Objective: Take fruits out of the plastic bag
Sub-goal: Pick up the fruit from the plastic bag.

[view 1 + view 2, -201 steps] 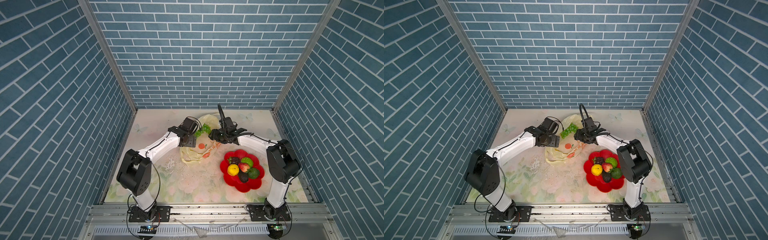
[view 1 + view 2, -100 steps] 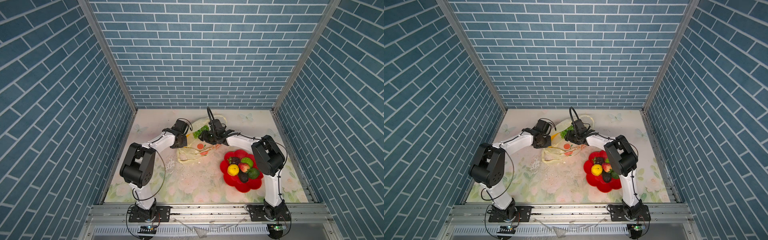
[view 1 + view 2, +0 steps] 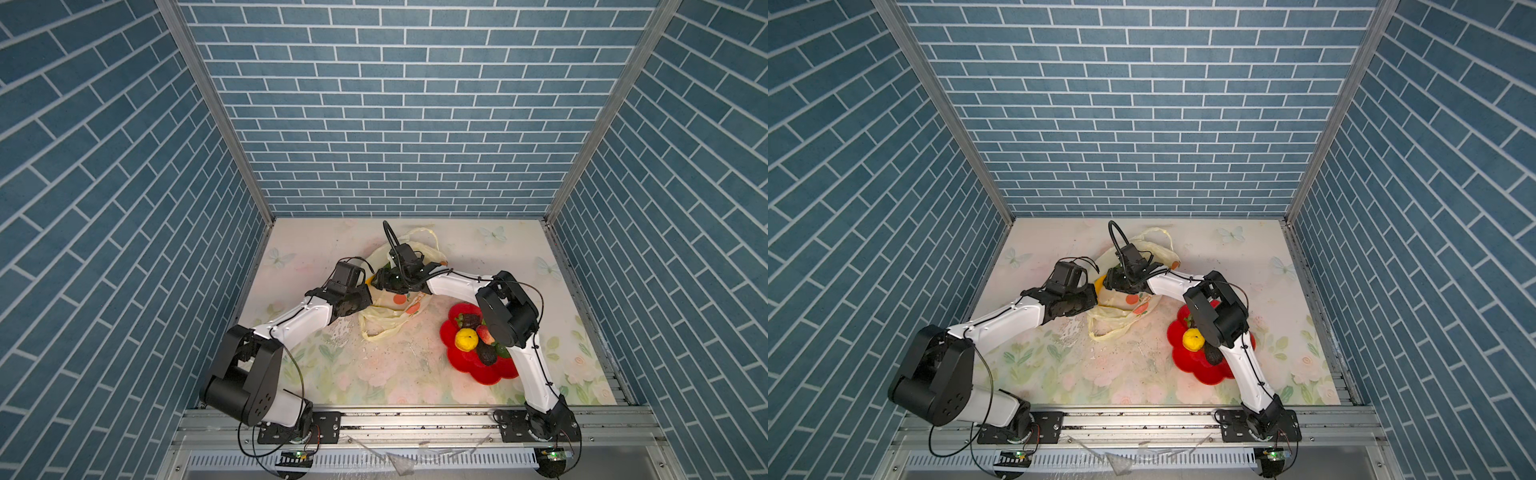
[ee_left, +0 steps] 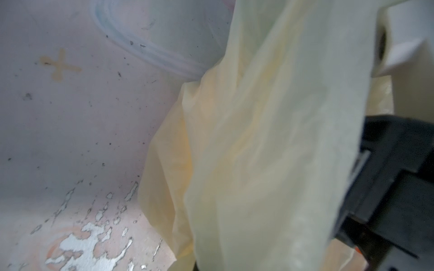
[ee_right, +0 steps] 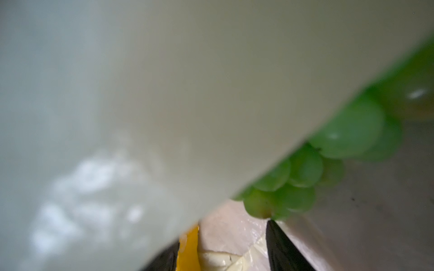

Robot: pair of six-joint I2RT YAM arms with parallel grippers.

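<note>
Currently, the left gripper is fully closed at the bag's edge, frame centre; grasp unconfirmed. The right gripper stands part-open near the grapes, under bag film.

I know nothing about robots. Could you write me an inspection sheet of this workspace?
Surface: flowered table, print worn in patches.
Job's things: plastic bag crumpled mid-table; grapes and banana at its mouth; lemon and strawberry on the red plate.
Clutter: clear scraps on the front ledge.
Grippers: left gripper jaws shut, apparently on the bag; right gripper jaws open at the bag's mouth.
Cables: black cable looping above the right wrist; wire loop by the left base.
Surroundings: blue brick-pattern walls on three sides; metal rail in front.
</note>
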